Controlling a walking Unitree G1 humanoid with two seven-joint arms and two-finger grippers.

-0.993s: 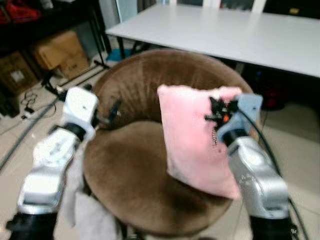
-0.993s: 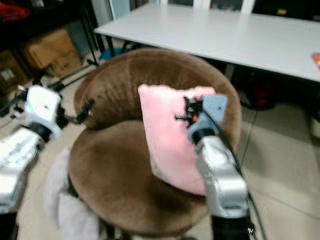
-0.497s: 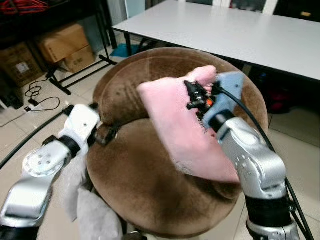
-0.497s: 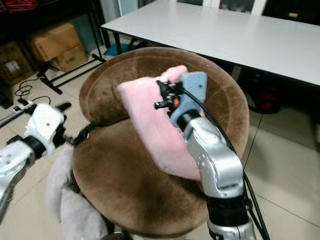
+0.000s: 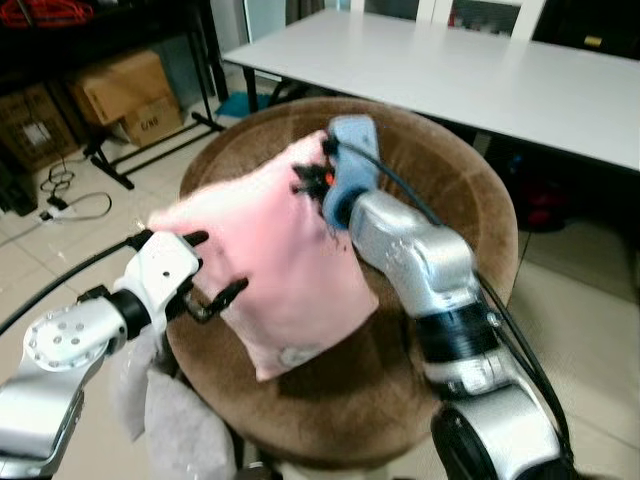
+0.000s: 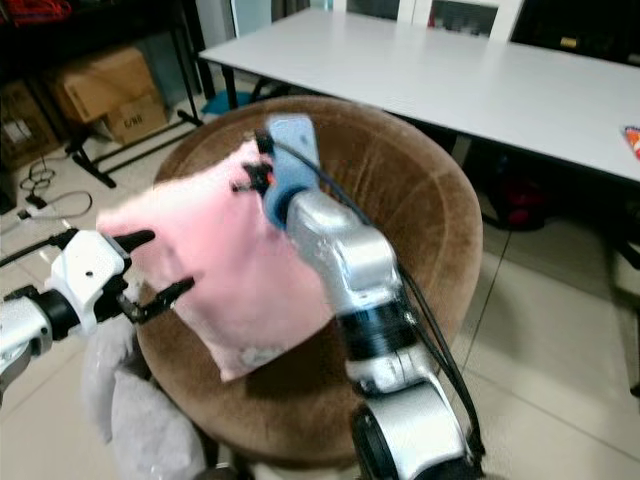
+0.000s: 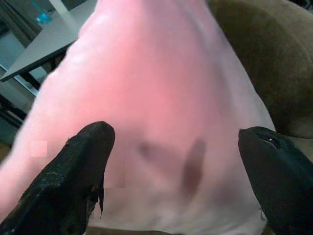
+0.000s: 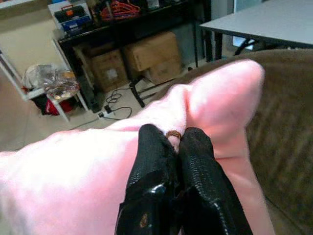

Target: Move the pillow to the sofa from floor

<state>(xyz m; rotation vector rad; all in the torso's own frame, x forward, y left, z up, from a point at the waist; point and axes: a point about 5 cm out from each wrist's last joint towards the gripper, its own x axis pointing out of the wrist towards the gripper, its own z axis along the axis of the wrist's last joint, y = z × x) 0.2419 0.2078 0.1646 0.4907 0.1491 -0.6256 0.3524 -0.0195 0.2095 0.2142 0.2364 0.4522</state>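
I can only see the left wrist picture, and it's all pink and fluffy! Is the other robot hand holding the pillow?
Observer: Yes. The right gripper is pinched shut on a fold near the pink pillow's top edge.
Operator: What is the pillow sitting on?
Observer: It leans over the seat of a round brown sofa chair.
Operator: Is my hand touching it?
Observer: The left gripper is open at the pillow's lower edge; I cannot tell if it touches.

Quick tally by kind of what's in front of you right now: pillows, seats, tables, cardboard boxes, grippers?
Pillows: 3, the pink pillow and two grey ones on the floor
Seats: 1, the brown round sofa chair
Tables: 1, the white table
Cardboard boxes: 3, boxes
Grippers: 2, right gripper pinching the pillow's edge, left gripper open beside it
Total: 10
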